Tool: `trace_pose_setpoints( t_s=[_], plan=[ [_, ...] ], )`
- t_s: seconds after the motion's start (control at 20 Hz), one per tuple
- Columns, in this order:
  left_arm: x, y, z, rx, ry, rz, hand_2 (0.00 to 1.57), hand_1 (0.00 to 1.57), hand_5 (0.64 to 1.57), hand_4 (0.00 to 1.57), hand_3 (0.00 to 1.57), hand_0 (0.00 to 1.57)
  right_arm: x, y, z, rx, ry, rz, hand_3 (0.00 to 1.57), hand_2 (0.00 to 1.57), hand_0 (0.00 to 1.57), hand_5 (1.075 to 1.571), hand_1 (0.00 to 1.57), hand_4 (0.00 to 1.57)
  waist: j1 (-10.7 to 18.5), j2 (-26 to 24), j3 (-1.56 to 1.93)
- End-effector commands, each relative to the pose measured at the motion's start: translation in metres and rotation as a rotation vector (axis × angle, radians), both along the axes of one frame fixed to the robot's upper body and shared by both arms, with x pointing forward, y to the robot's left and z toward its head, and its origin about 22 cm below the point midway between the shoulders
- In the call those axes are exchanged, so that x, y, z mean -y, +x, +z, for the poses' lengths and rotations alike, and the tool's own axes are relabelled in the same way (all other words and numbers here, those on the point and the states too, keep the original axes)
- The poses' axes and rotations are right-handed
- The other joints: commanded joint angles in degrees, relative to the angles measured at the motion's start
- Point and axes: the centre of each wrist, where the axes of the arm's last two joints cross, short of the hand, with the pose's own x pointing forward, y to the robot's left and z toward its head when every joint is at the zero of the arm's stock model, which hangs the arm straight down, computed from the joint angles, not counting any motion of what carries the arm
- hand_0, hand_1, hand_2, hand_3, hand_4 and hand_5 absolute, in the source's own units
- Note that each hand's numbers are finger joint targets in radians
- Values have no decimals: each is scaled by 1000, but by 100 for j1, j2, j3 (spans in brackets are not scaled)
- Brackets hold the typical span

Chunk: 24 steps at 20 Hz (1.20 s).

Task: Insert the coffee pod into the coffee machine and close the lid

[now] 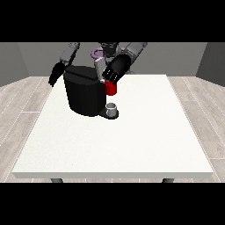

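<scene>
On the white tabletop point(132, 145), a small grey thing point(112, 108) sits at the foot of the black coffee machine point(84, 92); whether it is the pod is unclear. Just above is a red thing at the machine point(111, 88). The robot hand at the view's right point(115, 70) hovers there with curled fingers, grasping nothing visible. The robot hand at the view's left point(56, 73) hangs beyond the machine, fingers straight.

A large white table point(132, 145) fills most of the view, its top a plain square slab with dark legs just showing beneath the near edge. Pale wood-plank flooring point(26, 101) surrounds it, and grey walls point(17, 61) stand behind, meeting at the corners.
</scene>
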Motion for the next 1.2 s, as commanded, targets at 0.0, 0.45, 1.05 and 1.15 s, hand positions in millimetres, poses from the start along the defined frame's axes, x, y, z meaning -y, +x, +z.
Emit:
trace_pose_setpoints(
  t_s=[0.0,0.45,1.05,1.15],
  plan=[
    [-1,-1,7,52,-7,19,1198,1180,1571,351,1170,1180,2,-1,1,19,-17,-6,0,0,0,1571,0,145,-81,16,2],
    [1,-2,3,113,160,4,1190,1162,1571,0,1068,1162,-3,3,1,15,21,-18,0,0,0,1571,0,0,62,227,3],
    [-6,-1,5,186,67,-3,1211,1247,1571,0,957,1247,6,7,12,21,-12,-23,0,0,0,1571,0,109,14,299,1],
    [-16,-1,2,196,48,2,1210,1247,1571,0,954,1247,-2,4,17,33,-29,11,0,0,0,1571,0,71,-156,391,-1]
  ],
)
